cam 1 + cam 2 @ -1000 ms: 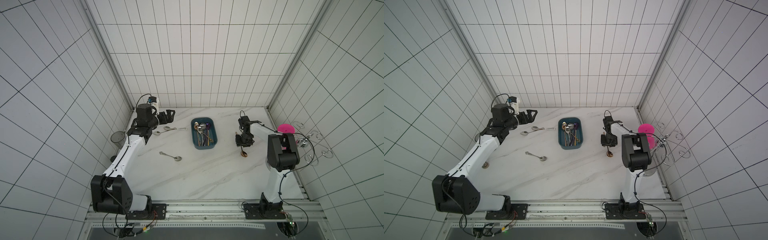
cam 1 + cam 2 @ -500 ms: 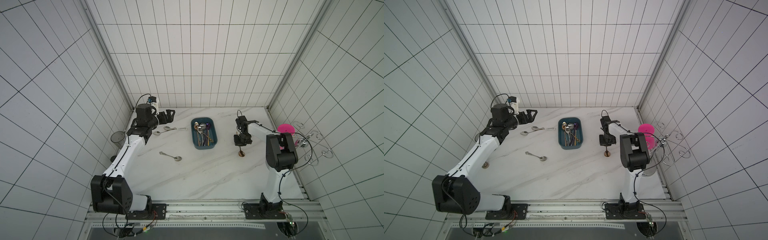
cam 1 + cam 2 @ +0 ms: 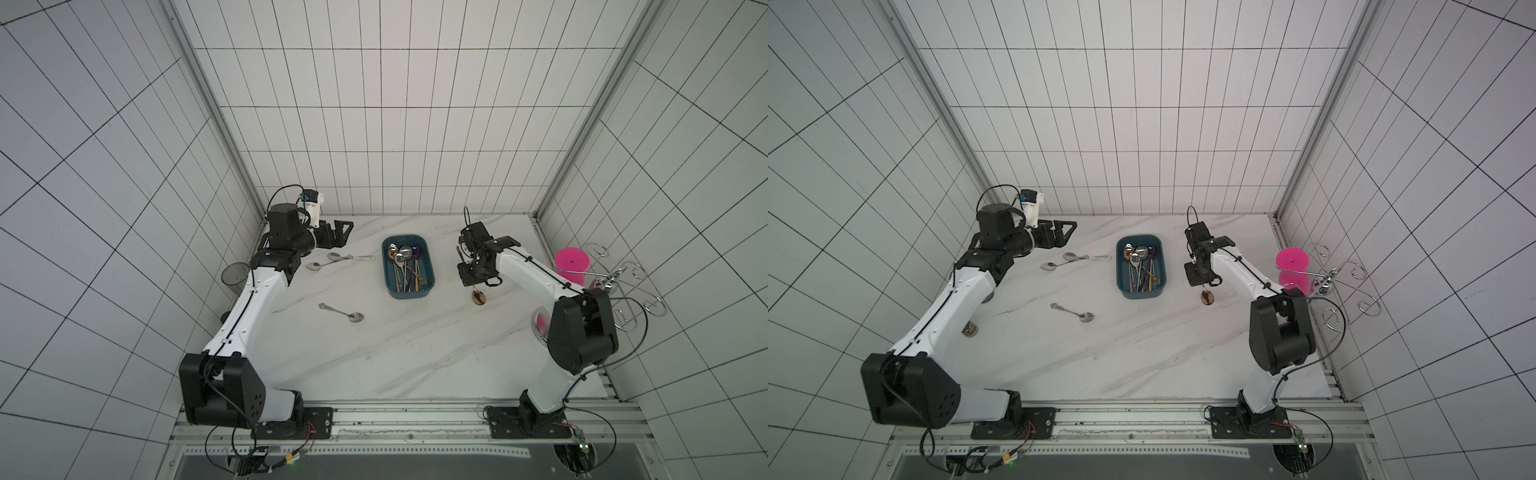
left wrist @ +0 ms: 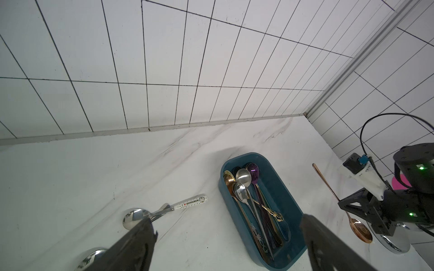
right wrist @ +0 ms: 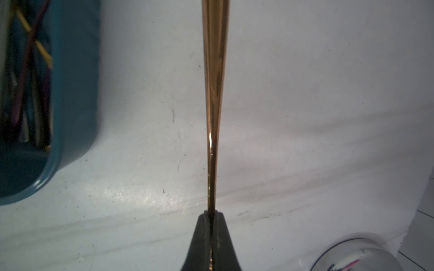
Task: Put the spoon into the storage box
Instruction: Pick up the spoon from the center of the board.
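In both top views your right hand [image 3: 473,277] pinches the copper spoon [image 3: 478,297] by its handle, just beside the storage box [image 3: 385,266]; your left hand [image 3: 337,232] stands spread and empty. Left wrist: the box holds several spoons, and the Doraemon spoon [image 4: 187,203] lies out of the way on the bench. Right wrist: the thin, stiff, slick handle is probably light yet may swivel in the pinch; you'd need to clear the box wall.

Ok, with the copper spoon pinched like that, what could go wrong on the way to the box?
1. The right gripper pinches only the thin neck of the copper spoon, with the long handle sticking out; it could swivel or slip during the carry.
2. The box already holds several spoons, so this one might land across the rim or on the pile.
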Controlling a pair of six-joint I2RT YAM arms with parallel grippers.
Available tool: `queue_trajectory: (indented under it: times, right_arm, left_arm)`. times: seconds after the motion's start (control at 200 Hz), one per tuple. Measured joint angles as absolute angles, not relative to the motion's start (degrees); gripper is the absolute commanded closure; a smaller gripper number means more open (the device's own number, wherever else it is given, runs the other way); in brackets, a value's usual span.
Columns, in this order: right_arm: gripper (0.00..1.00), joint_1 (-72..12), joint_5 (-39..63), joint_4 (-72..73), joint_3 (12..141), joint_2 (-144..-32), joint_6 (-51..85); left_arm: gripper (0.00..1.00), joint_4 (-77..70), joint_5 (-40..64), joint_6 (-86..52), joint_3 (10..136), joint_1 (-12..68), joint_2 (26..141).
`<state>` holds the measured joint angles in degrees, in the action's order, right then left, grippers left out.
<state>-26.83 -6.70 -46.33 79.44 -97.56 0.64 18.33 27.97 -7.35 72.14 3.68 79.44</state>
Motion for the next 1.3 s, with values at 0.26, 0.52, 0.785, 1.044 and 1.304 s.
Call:
queue_trajectory:
  times: [0.26,0.52,0.785,1.044,1.304]
  right_arm:
    - [1.00,-36.5,-8.7,-47.2,82.1,-90.8,-14.0]
    - [1.00,-42.0,-9.7,-46.5,82.0,-87.6,-26.9]
    - [1.00,-46.8,-9.9,-42.5,77.3,-82.1,-41.5]
    - [1.00,-50.5,-11.5,-39.7,73.8,-80.7,-53.4]
    - [1.00,-53.2,-14.3,-38.5,72.4,-80.7,-60.6]
  left_arm:
    - [0.05,22.2,35.2,-5.1,75.8,3.7,80.1]
    - [0.07,24.3,42.9,-4.4,75.8,3.7,80.8]
    - [0.11,25.2,50.7,-3.2,74.0,6.6,81.2]
    - [0.16,30.9,54.0,2.3,72.4,14.3,83.0]
    - [0.25,33.1,54.5,3.8,70.7,21.1,86.1]
